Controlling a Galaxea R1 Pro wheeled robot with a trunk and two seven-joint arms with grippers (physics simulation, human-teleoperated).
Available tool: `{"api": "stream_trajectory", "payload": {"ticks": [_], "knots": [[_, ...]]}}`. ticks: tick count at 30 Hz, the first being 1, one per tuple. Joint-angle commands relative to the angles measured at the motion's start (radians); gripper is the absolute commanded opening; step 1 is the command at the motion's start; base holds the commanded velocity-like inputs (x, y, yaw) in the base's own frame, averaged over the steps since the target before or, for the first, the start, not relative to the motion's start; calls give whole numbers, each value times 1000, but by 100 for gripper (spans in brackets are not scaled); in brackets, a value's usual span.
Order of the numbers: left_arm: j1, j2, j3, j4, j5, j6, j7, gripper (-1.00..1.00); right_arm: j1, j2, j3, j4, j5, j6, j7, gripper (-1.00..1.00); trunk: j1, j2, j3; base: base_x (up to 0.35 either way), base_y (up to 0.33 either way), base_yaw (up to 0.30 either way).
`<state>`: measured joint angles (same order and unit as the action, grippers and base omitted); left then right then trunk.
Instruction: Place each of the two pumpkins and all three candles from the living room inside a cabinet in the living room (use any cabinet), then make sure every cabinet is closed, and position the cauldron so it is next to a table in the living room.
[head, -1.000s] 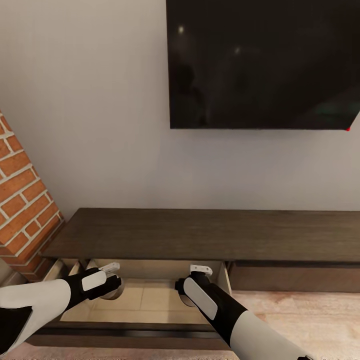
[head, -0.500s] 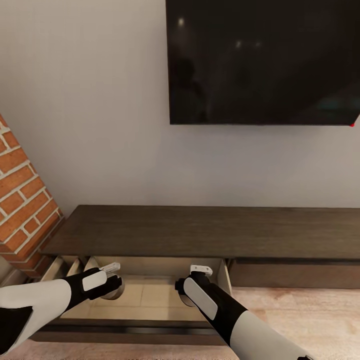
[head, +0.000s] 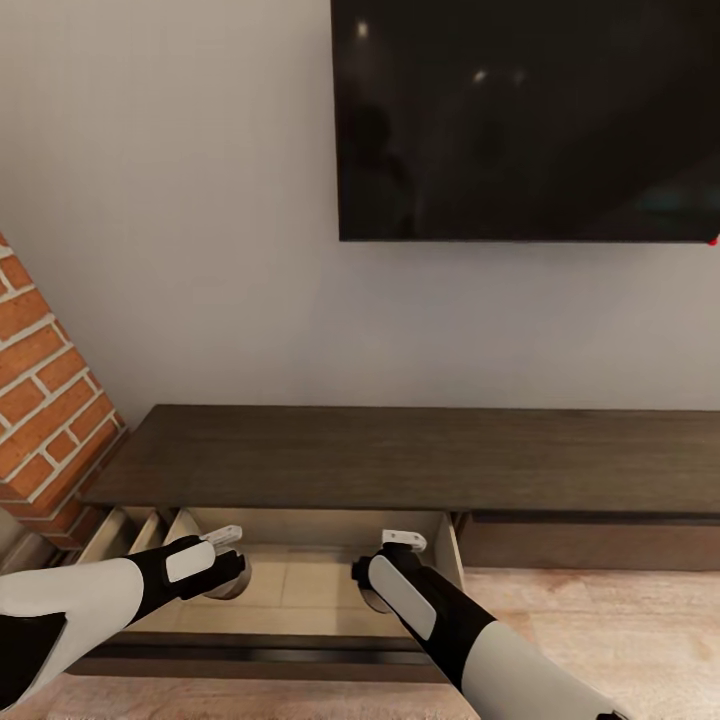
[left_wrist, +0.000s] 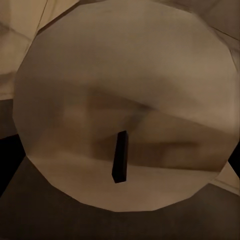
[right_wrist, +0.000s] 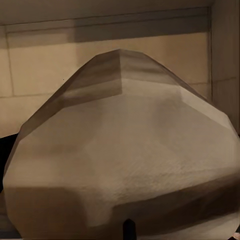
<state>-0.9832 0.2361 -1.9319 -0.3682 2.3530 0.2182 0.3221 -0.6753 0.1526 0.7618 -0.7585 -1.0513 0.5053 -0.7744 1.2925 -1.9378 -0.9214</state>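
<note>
Head view: both arms hang over the open drawer (head: 300, 590) of the dark cabinet (head: 400, 455), lower centre. Left gripper (head: 222, 538) and right gripper (head: 402, 541) each hold something rounded, mostly hidden by the wrists. Placing step; next, lower and release inside.

Left wrist view: candle (left_wrist: 125, 105) with wick, clamped, fingers hidden.

Right wrist view: second candle (right_wrist: 125, 165), drawer wall beyond; fingers hidden, wick cut off.

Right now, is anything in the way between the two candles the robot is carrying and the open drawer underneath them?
Nothing visible. The left candle and right candle sit above the open drawer, whose pale floor looks bare.
</note>
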Motion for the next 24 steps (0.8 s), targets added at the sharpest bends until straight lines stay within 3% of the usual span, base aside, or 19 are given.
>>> {"api": "stream_trajectory", "payload": {"ticks": [1, 9, 24], "knots": [[-2, 0, -4, -3, 3, 0, 5, -100, -1, -3, 3, -2, -7, 1, -8, -100, 0, 0, -1, 0, 0, 0], [-2, 2, -4, -3, 3, 0, 4, -100, -1, -15, 4, 0, 20, 2, -8, -100, 0, 0, -2, 58, 0, 0], [-2, 2, -4, -3, 3, 1, 3, -100, -1, -15, 4, 1, 22, 2, -8, -100, 0, 0, -13, 46, 0, 0]]}}
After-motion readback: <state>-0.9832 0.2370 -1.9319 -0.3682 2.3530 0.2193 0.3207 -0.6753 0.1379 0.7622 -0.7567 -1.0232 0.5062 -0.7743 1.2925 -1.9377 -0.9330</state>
